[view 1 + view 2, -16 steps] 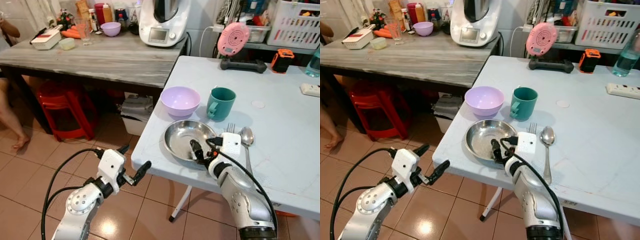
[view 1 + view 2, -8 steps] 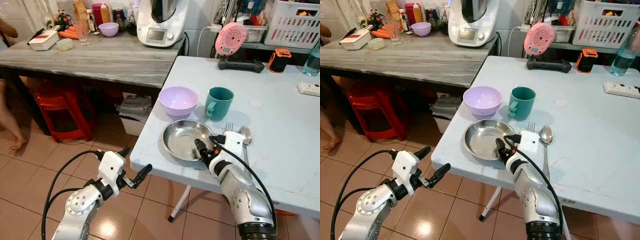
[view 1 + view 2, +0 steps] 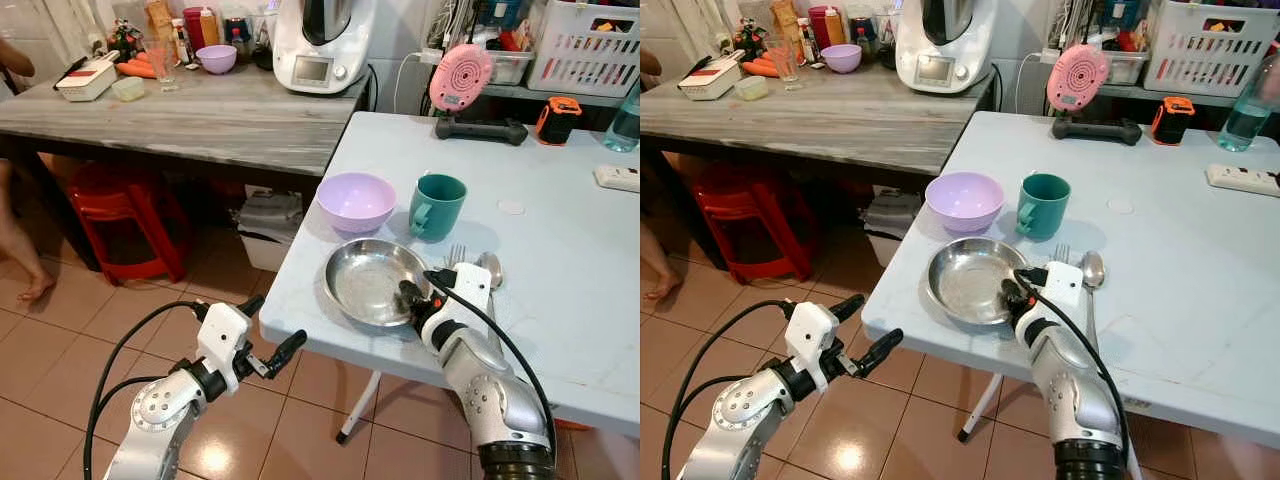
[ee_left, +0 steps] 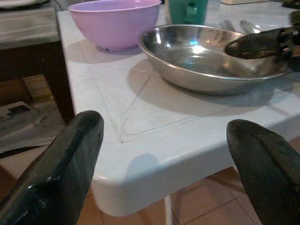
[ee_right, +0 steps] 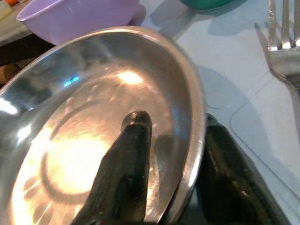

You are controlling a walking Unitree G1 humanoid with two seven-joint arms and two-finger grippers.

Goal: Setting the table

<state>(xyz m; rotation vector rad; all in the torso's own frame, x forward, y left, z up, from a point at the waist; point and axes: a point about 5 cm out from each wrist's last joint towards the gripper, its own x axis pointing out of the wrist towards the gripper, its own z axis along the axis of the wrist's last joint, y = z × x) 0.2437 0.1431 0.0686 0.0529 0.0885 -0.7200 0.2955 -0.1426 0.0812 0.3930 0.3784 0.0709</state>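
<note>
Grey wooden bench (image 3: 200, 110) at rear left carries a white kitchen machine (image 3: 325, 40), small purple bowl (image 3: 217, 58), glass (image 3: 161, 60) and carrots (image 3: 137, 69). Red stool (image 3: 130, 215) stands beneath it. Pink fan (image 3: 461, 78), orange device (image 3: 559, 120) and white basket (image 3: 590, 48) at rear right. Person's leg (image 3: 18, 245) at left edge.

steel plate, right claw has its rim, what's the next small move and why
Probably slide the steel plate a little left and toward the near table edge. The right claw pinches its rim, one finger inside and one outside, and the plate sits near the front edge, beside the fork and spoon.
</note>
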